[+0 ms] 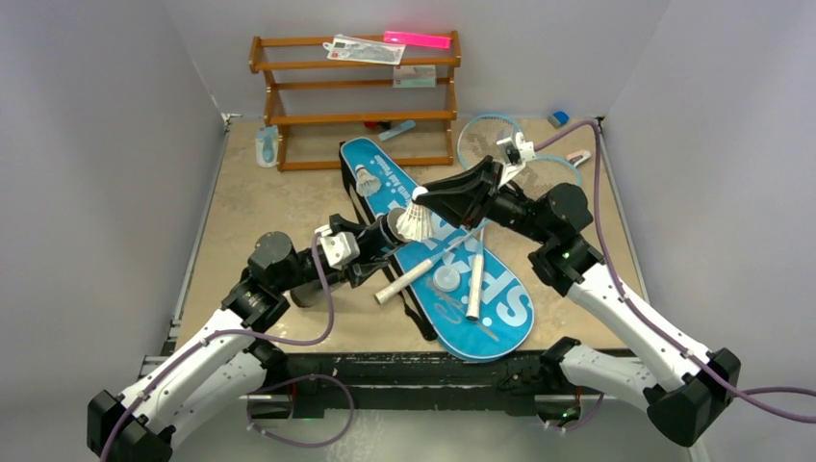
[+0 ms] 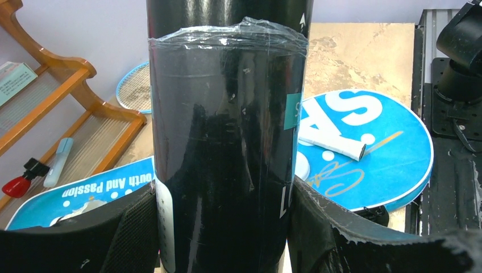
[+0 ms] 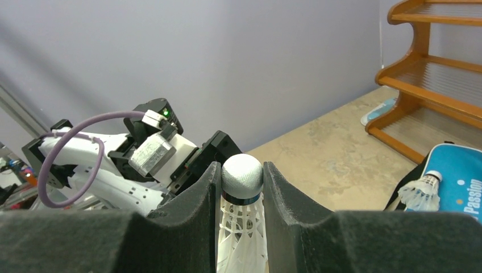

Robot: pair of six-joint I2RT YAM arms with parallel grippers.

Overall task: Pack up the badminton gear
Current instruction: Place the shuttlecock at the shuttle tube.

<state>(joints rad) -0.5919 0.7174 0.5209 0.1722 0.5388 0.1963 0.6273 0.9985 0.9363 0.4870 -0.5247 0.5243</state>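
While the long black tube (image 2: 227,142) is clamped between the padded fingers (image 2: 133,227) of the left gripper (image 1: 364,241), its body fills the middle of the left wrist view and hides much of what lies behind it. The blue bag (image 1: 452,279) with large white letters is laid flat across the middle of the table (image 1: 250,202). Two white racket handles (image 1: 404,279) are rested on it, with a small round whitish disc (image 1: 446,279) between them. The light-blue racket heads (image 1: 486,140) are seen at the far right, partly covered by the right arm. A second shuttlecock (image 1: 366,179) is laid on the far end of the bag. At the back a brown wooden rack (image 1: 356,96) is set against the wall, with a pink strip (image 1: 419,39) on its top shelf and a red-and-black item (image 2: 20,179) and a pale blue stick (image 2: 58,162) at its foot.

The left arm is stretched forward and rightward, low over the near left of the table. The right arm is bent in from the far right above the bag. The right gripper (image 3: 241,170) is closed on a white feather shuttlecock (image 1: 416,221), which is pinched at its cork with the feather skirt hanging below the fingers, close to the left gripper and the tube.
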